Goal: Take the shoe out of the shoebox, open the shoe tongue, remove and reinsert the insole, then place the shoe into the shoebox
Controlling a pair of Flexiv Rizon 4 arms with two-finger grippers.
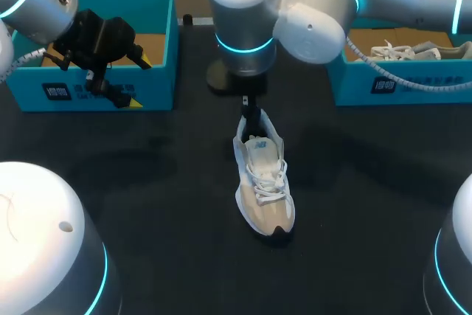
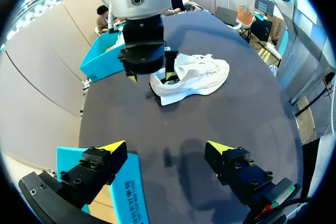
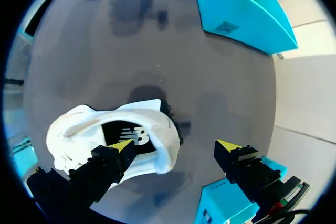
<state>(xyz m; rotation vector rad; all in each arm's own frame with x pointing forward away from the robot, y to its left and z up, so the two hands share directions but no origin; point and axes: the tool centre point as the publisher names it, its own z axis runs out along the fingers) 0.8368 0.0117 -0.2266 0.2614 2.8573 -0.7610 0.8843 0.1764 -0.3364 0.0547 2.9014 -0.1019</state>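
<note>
shoe (image 1: 262,182): i see it standing on its sole in the middle of the dark table (image 1: 147,189), out of both boxes, with the beige toe toward my camera and the heel away from it; the laces look tied across the tongue.
right gripper (image 1: 251,113): right at the heel end of the shoe, the arm coming down from the far right. in its own wrist view the right gripper (image 3: 175,146) is spread wide. one finger (image 3: 107,161) sits over the dark collar opening of the shoe (image 3: 79,135), and the other hangs off beyond the heel, apart from it (so the heel rim lies between the tips, but nothing is pinched).
cross-check: from the left wrist, the right gripper (image 2: 151,74) shows one yellow tip outside the heel and the other finger at the collar of the shoe (image 2: 197,77).
left gripper (image 1: 137,80): well apart from the shoe, over the near wall of the left shoebox (image 1: 158,71). in its own view the left gripper (image 2: 165,148) has its fingers spread with nothing between them, and the box's blue edge is under one finger.
left shoebox: far left of the table, with a bare brown floor showing inside.
right shoebox (image 1: 354,82): far right of the table, holding a second shoe (image 1: 394,52) with white laces.
</note>
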